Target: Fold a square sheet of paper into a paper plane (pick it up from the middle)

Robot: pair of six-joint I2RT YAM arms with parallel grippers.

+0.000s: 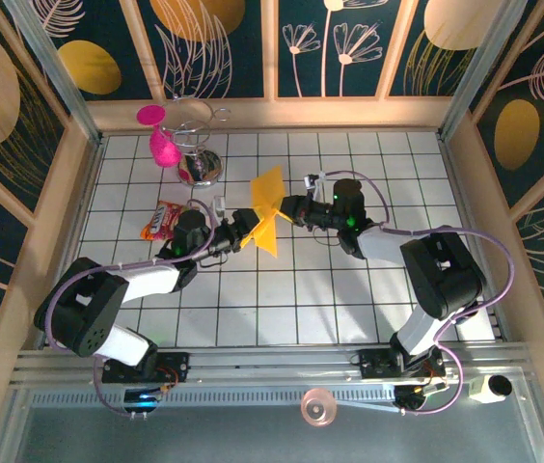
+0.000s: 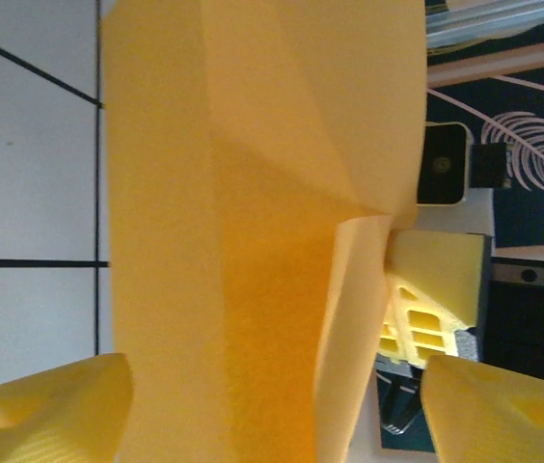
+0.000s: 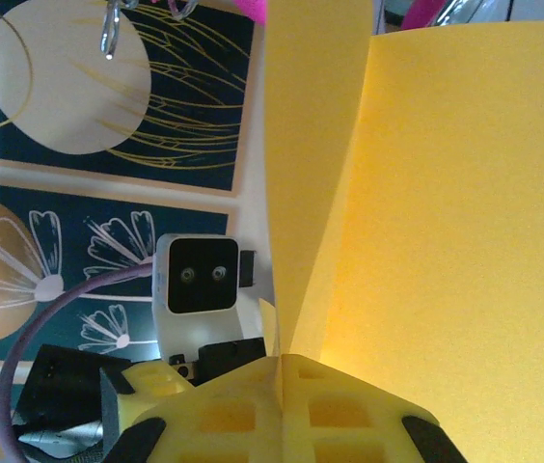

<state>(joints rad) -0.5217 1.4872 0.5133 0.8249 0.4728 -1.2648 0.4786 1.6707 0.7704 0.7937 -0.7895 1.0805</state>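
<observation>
- Fingers (image 3: 214, 415) of the right gripper (image 3: 282, 371) are pressing together on the fold of the paper plane (image 3: 465, 241). They are pinching it at the crease, so the two flaps are hanging downward.
- Left gripper (image 2: 272, 415) is holding its fingers (image 2: 40, 410) wide apart, one on each side of the paper, not clamping it. Cannot tell whether either pad is brushing the sheet.
- From above, the plane is hanging in the air over the tiled table (image 1: 349, 309), between the two grippers and touching no tile.
- Likely reason: the right side is acting as the holder so the fold is not springing open, leaving the left free to regrip or press the crease.
- Snack packet (image 1: 160, 222) is lying on the tiles well apart to the left, not involved.
</observation>
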